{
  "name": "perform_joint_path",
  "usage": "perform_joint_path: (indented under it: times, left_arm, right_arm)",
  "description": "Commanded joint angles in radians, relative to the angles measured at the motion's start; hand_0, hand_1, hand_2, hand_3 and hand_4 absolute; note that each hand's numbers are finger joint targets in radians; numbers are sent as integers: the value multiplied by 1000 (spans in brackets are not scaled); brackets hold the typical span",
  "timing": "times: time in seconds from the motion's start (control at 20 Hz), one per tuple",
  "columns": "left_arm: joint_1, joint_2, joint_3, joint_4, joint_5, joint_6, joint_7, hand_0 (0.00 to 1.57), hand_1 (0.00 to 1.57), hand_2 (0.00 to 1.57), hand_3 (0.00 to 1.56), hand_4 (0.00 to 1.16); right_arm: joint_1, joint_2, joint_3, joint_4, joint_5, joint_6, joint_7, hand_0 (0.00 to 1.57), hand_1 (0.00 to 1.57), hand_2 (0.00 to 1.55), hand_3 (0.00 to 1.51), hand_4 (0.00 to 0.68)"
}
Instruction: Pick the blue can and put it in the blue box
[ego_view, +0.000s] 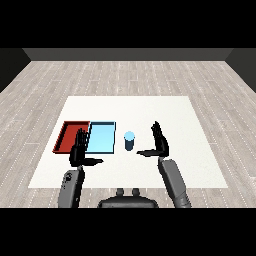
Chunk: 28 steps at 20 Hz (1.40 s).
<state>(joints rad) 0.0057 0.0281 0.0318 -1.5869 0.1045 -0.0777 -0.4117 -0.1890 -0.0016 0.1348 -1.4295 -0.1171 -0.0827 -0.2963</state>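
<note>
Blue can (129, 140) stands upright on the table (200, 160), just at 3 o'clock of the blue tray (101, 138). Right hand (159, 142) is spread wide, thumb toward the can, apparently not touching. Left hand (80, 152) is open near the red tray (71, 136). Risk: a sideways closing sweep could topple the can. No label legible.

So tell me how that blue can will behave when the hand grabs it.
The blue can stands upright and looks taller than wide, so a sideways nudge from the open right hand could probably tip it. Once on its round side it would likely roll. It looks rigid, so curled fingers should not crush it. Its weight cannot be judged.
</note>
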Motion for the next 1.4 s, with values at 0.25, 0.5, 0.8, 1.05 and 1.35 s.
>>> perform_joint_path:
  times: [0.25, 0.5, 0.8, 1.05, 1.35]
  left_arm:
    - [-18, -5, 27, 149, -7, -15, -142, 0, 0, 0, 0, 0]
    - [-11, 1, 11, -20, 17, 12, 20, 0, 0, 0, 0, 0]
    - [12, 3, 9, 37, 20, -13, -57, 0, 0, 0, 0, 0]
    - [1, -10, 19, 59, 17, 7, -85, 0, 0, 0, 0, 0]
    - [-18, 34, 55, 5, 80, -33, -26, 0, 0, 0, 0, 0]
  right_arm:
    - [-57, 2, -20, 83, 14, -14, -1, 0, 0, 0, 0, 0]
    - [-41, 1, -45, 49, -53, 38, 47, 0, 0, 0, 0, 0]
    - [-197, 2, 19, 365, -147, -63, -79, 0, 0, 0, 0, 0]
    - [-103, 2, -3, 195, -130, -55, 37, 0, 0, 0, 0, 0]
    - [-187, 2, 35, 438, -203, -55, -104, 0, 0, 0, 0, 0]
